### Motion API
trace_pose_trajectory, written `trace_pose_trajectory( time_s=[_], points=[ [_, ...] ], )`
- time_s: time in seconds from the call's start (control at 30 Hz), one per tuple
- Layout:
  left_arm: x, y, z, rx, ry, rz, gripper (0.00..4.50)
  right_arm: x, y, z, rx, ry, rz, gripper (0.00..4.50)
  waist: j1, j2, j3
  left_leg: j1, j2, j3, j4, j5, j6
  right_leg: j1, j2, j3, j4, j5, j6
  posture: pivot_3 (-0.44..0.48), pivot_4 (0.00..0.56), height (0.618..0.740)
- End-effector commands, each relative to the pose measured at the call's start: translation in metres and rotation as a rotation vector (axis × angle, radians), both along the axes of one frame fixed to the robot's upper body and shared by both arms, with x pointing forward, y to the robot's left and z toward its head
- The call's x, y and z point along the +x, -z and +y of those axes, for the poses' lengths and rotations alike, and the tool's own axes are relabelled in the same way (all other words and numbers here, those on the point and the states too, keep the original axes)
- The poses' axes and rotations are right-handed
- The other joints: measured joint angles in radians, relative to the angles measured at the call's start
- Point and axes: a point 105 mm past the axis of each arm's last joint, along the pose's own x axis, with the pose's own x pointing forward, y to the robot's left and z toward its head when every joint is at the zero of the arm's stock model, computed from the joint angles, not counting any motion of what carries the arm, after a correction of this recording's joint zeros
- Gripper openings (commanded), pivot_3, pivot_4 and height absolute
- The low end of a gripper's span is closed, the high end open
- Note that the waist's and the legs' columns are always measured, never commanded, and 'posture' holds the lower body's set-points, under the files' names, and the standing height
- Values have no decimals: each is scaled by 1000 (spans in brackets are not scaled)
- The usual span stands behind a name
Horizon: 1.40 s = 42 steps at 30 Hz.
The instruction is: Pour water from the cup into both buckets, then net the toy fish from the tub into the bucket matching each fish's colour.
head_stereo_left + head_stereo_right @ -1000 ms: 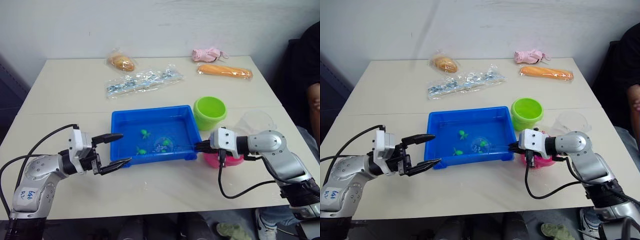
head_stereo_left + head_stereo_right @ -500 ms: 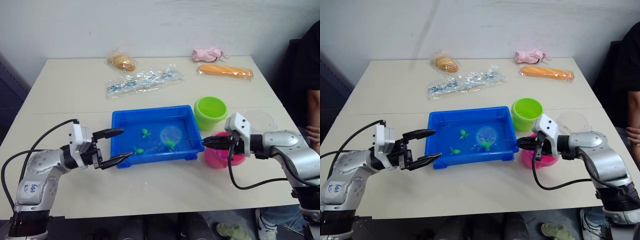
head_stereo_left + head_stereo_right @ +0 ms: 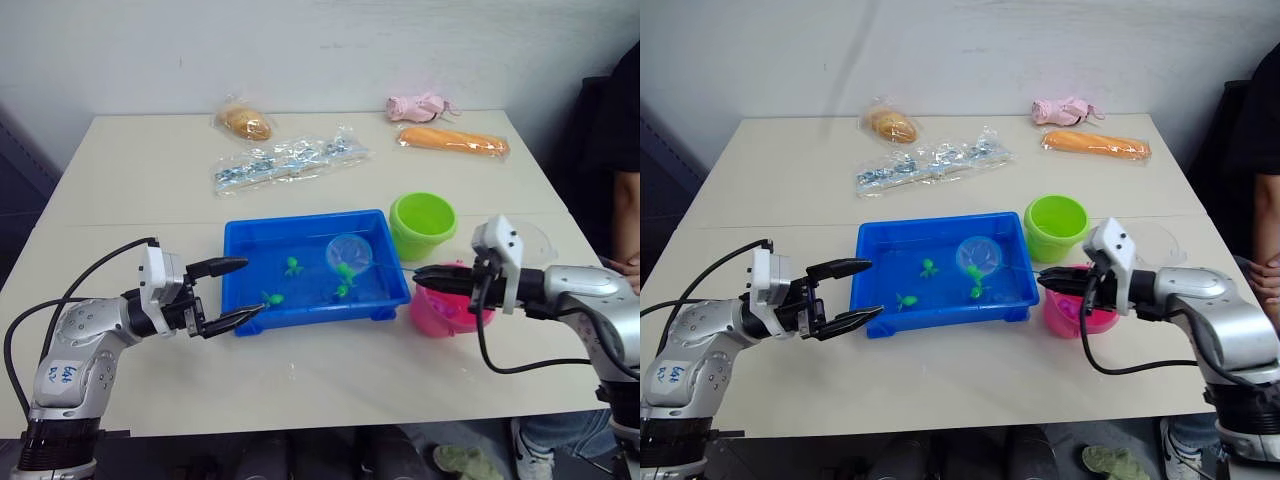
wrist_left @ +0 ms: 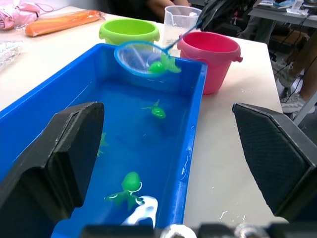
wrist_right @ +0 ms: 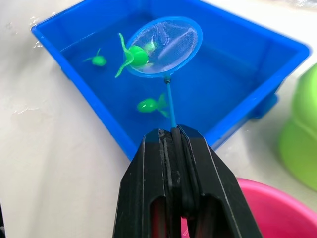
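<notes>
A small round net with a blue rim and thin blue handle (image 5: pixel 166 45) is lifted above the water of the shallow bright blue plastic tub (image 3: pixel 243 240), near the tub's far right corner, with one bright green toy fish (image 5: pixel 134 55) hanging at its rim. The right claw (image 5: pixel 172 141) is pressed together on the end of the net's handle and sits over the pink plastic bucket (image 3: pixel 443 312), which stands just beside the tub's right wall. Three more green toy fish lie in the tub: one near the middle (image 3: pixel 292 266), one toward the near wall (image 3: pixel 271 298) and one under the net (image 3: pixel 341 291).

The lime green plastic bucket (image 3: pixel 421 224) stands beside the tub's far right corner, just behind the pink one. The clear plastic measuring cup (image 4: pixel 182 20) is behind the pink bucket, near the right edge of the pale bench (image 3: pixel 140 180).

The left claw (image 3: pixel 224 293) is spread wide at the tub's near left corner, one finger above the left rim and the other by the near wall, not touching a fish.

The bench in front of the tub is bare to its near edge. Well behind the tub lie a clear bag of small items (image 3: pixel 285 161), a bagged bun (image 3: pixel 243 123), a long orange packet (image 3: pixel 452 141) and a pink cloth bundle (image 3: pixel 421 107). A person's arm (image 3: pixel 627 215) shows beyond the right edge.
</notes>
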Motion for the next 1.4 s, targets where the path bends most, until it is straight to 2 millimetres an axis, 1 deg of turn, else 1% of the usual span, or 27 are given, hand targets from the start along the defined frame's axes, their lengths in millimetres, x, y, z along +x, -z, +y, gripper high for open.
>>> trace_pose_trajectory(
  time_s=[0.03,0.17,0.23,0.3,0.37,0.47,0.57,0.63,0.77,0.87,0.97,1.07,1.2,1.33,1.4],
  points=[
    [-3,-19,-13,-13,66,-60,4471,-23,-29,-11,58,13,-77,0,10,0,0,0,0,0,0,0,0,0,0,0,0,0,0,0,150,740],
    [2,-28,-26,-29,129,-68,4471,-45,-43,-28,89,104,-116,0,21,0,0,0,0,0,0,0,0,0,1,0,0,0,0,0,150,740],
    [5,-31,-31,-36,146,-73,4471,-50,-47,-34,95,151,-138,0,21,0,0,0,-1,0,0,0,0,1,1,0,0,1,1,0,150,740],
    [11,-31,-36,-45,167,-71,4471,-54,-50,-44,115,227,-152,0,20,0,0,1,-1,0,0,0,0,2,1,1,0,1,1,0,150,740],
    [15,-31,-40,-50,184,-70,4471,-54,-53,-55,128,307,-163,0,19,0,0,1,-1,0,0,0,0,2,2,1,0,1,1,0,150,740],
    [21,-32,-45,-58,190,-72,4471,-45,-55,-74,118,435,-174,0,16,0,0,1,-1,1,0,0,0,1,2,1,0,1,1,0,150,740],
    [27,-34,-49,-72,185,-74,4471,-33,-56,-84,81,498,-209,0,17,0,0,1,-1,1,0,0,0,1,2,1,0,1,1,0,150,740],
    [30,-36,-53,-85,176,-73,4471,-19,-59,-92,61,556,-248,0,17,0,0,1,-1,1,0,0,0,1,2,1,0,1,1,0,150,740],
    [33,-37,-58,-96,160,-72,4471,6,-56,-101,-42,615,-330,0,15,0,0,1,-2,1,1,1,1,1,2,2,-1,1,2,0,150,740],
    [32,-38,-61,-100,159,-75,4471,16,-50,-102,-125,599,-382,0,18,0,0,0,-2,2,0,1,0,1,3,1,-1,1,2,0,150,740],
    [31,-38,-61,-103,157,-76,4471,21,-43,-103,-202,586,-426,0,19,0,0,-1,-3,3,1,1,0,1,3,0,-1,1,2,0,150,740],
    [30,-36,-60,-107,152,-78,4471,26,-41,-109,-328,598,-544,0,17,0,0,-1,-3,3,1,1,0,1,2,0,-1,1,2,0,150,740],
    [30,-34,-59,-106,140,-91,4471,26,-32,-107,-440,538,-621,0,17,0,0,-1,-1,3,1,1,0,1,3,0,-1,1,2,0,150,740],
    [32,-34,-60,-106,129,-117,4471,26,-26,-102,-593,458,-735,0,16,0,0,-1,-1,4,1,2,0,1,3,0,-1,1,2,0,150,740],
    [33,-34,-61,-111,126,-124,4471,28,-24,-104,-659,455,-789,0,16,0,0,-1,-1,4,1,2,-1,1,3,0,-1,1,2,0,150,740]
  ],
)
